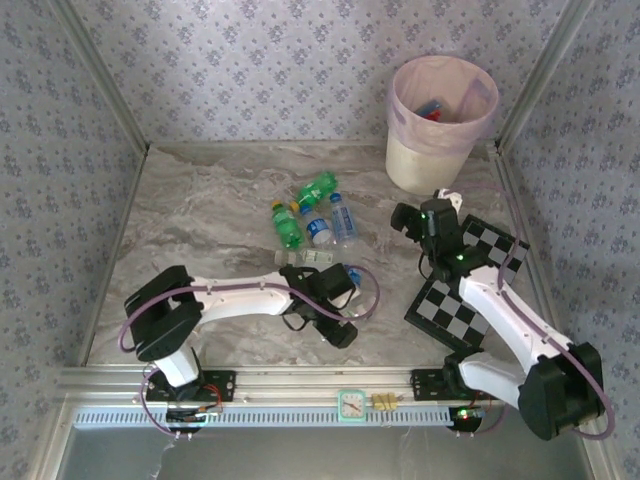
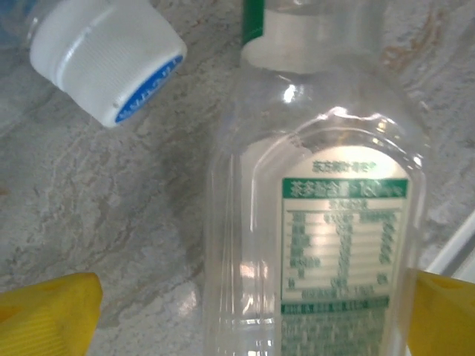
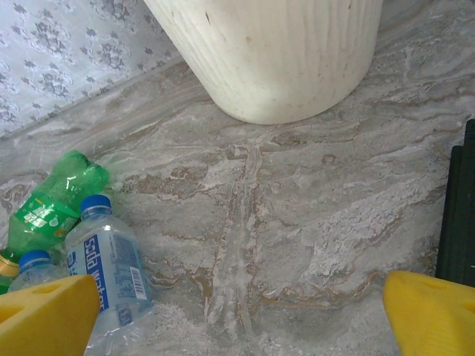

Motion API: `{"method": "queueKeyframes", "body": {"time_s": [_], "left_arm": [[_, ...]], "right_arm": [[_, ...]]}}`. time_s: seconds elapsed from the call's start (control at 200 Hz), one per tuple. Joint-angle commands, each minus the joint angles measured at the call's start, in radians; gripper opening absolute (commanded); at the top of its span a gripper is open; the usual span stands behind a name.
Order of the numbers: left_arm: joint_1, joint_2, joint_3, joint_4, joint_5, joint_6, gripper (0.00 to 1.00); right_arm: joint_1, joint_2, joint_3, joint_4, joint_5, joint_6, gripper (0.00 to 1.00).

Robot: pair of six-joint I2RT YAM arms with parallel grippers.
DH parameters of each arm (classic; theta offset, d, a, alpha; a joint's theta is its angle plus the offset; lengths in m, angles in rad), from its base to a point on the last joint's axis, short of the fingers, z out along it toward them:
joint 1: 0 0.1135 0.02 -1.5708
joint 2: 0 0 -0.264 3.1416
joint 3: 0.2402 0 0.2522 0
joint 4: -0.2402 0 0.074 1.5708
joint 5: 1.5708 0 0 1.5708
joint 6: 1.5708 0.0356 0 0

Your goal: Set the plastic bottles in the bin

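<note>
On the grey marbled desk (image 1: 200,200), my left claw (image 2: 249,315) stands apart around a lying clear plastic bottle with a green-printed label (image 2: 319,222). My right claw (image 3: 241,319) gapes near the round cream-white bin (image 3: 274,59).

bare tabletop (image 3: 297,222) btwn bottles (image 3: 104,259), bin (image 3: 274,59)

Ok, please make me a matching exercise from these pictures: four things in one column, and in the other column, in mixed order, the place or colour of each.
Column A
1. bin
2. clear bottle with green-printed label
3. checkerboard
4. green bottle

Column B
a. black and white, near right
b. between the yellow fingers of the open left tool
c. upright, far right
d. lying in the middle beside blue-capped bottles

Pairs: 1-c, 2-b, 3-a, 4-d
</note>
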Motion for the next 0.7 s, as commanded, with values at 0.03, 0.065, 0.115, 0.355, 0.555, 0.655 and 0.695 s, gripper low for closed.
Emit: {"method": "queueKeyframes", "body": {"time_s": [0.03, 0.065, 0.115, 0.355, 0.555, 0.655, 0.695], "left_arm": [[-0.01, 0.036, 0.05, -0.07, -0.048, 0.014, 0.98], [-0.009, 0.044, 0.058, -0.074, -0.054, 0.02, 0.97], [-0.009, 0.057, 0.068, -0.08, -0.055, 0.028, 0.95], [-0.011, 0.067, 0.081, -0.081, -0.051, 0.066, 0.71], [-0.01, 0.013, 0.057, -0.045, 0.007, 0.087, 0.59], [-0.009, -0.042, 0.042, -0.011, 0.021, 0.096, 0.58], [-0.007, -0.066, 0.039, 0.001, 0.022, 0.097, 0.58]], "right_arm": [[-0.02, -0.049, -0.029, 0.006, 0.036, 0.03, 1.0], [-0.027, -0.056, -0.034, 0.006, 0.034, 0.03, 1.0], [-0.037, -0.066, -0.036, 0.006, 0.028, 0.03, 1.0], [-0.087, -0.074, -0.057, 0.043, -0.062, 0.053, 1.0], [-0.107, -0.054, -0.06, 0.102, -0.184, 0.047, 1.0], [-0.112, -0.045, -0.05, 0.137, -0.259, 0.046, 1.0], [-0.114, -0.042, -0.042, 0.152, -0.291, 0.015, 1.0]]}}
